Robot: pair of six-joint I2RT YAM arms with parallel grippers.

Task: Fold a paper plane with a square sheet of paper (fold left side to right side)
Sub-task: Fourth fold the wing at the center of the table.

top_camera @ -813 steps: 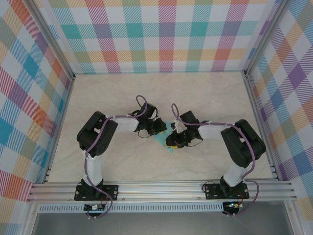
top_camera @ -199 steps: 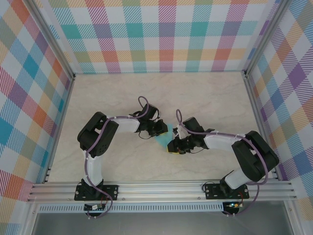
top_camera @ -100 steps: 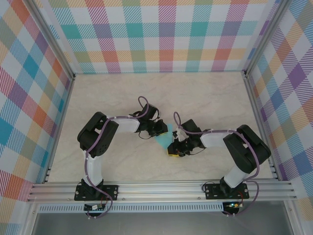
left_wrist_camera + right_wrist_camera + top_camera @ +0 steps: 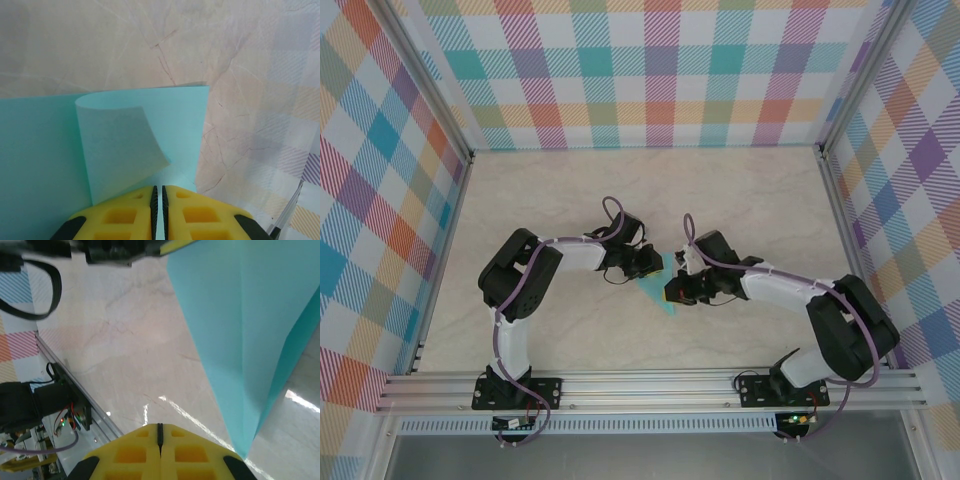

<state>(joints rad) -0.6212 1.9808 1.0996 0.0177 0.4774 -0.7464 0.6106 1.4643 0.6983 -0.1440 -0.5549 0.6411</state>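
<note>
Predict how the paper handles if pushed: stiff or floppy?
Probably floppy: one flap of the paper curls over on itself. Likely light, so it may slide on the glossy table. Seems to hold creases: its folded tip looks sharp.

Checked walls (image 4: 660, 70) in pink, blue, orange and green are standing around three sides. The table top (image 4: 750, 200) is looking pale, like creamy stone with thin lines. Silver metal bars (image 4: 650, 385) are running along the near edge. Light is shining on the table.
</note>
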